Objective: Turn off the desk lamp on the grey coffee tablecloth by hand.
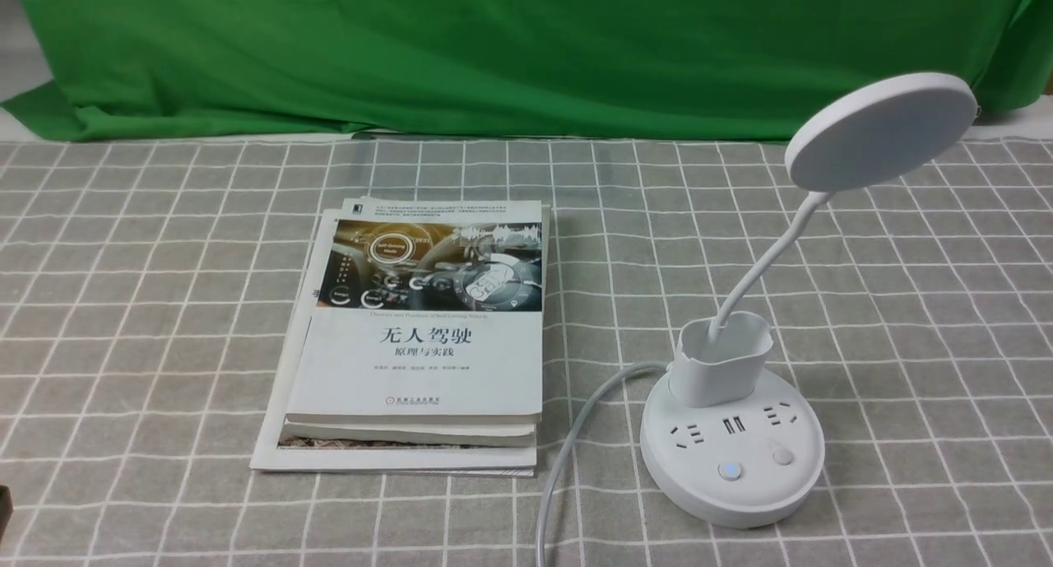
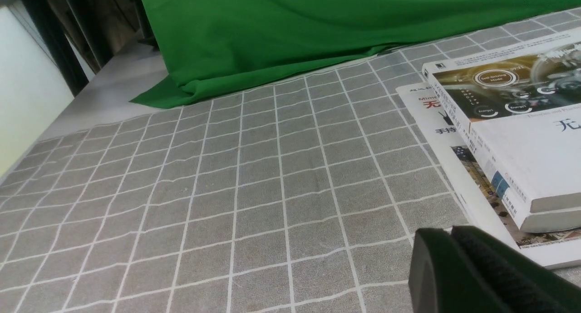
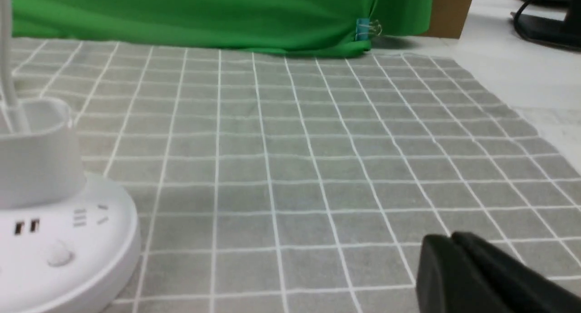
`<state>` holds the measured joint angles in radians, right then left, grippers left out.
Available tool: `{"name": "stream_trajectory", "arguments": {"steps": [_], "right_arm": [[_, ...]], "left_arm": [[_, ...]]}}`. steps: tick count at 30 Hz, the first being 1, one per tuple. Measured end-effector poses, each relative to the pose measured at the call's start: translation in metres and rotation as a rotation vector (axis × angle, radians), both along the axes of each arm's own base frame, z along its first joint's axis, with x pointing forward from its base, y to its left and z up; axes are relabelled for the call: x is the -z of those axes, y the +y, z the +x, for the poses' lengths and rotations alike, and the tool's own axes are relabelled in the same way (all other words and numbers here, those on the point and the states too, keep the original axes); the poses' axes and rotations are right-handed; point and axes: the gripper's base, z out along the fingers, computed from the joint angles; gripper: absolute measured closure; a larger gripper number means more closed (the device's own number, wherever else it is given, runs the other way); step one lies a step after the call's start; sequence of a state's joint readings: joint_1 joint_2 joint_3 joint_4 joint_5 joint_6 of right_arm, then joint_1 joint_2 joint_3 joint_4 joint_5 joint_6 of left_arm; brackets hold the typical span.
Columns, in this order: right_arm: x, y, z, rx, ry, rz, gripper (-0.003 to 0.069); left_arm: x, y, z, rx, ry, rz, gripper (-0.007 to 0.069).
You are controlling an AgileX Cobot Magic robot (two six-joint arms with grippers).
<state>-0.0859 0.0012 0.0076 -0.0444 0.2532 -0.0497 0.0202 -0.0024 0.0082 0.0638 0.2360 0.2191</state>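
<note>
The white desk lamp (image 1: 732,452) stands on the grey coffee tablecloth (image 1: 164,304) at the front right. Its disc head (image 1: 880,131) rises on a bendy neck from a cup holder. Two buttons sit on the round base; the left button (image 1: 729,470) glows blue. Neither hand shows clearly in the front view. In the left wrist view my left gripper (image 2: 451,231) is shut and empty, low over the cloth beside the books. In the right wrist view my right gripper (image 3: 451,237) is shut and empty, to the right of the lamp base (image 3: 59,254) and well apart from it.
A stack of books (image 1: 419,336) lies left of the lamp, with the lamp's grey cord (image 1: 576,435) running between them toward the front edge. A green backdrop cloth (image 1: 494,48) hangs along the back. The cloth's right edge (image 3: 522,108) meets a bare white tabletop.
</note>
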Motion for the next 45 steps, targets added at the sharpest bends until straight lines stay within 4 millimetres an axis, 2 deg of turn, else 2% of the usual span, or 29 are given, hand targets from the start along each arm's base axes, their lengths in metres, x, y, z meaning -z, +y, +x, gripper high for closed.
{"name": "stream_trajectory", "arguments": {"steps": [10, 45], "right_arm": [[-0.0001, 0.0000, 0.0000, 0.010, -0.007, 0.058, 0.0610], [-0.0001, 0.0000, 0.0000, 0.011, -0.007, 0.060, 0.0609]], "left_arm": [[0.0000, 0.0000, 0.0000, 0.000, 0.000, 0.000, 0.0606], [0.0000, 0.0000, 0.0000, 0.000, 0.000, 0.000, 0.0606]]}}
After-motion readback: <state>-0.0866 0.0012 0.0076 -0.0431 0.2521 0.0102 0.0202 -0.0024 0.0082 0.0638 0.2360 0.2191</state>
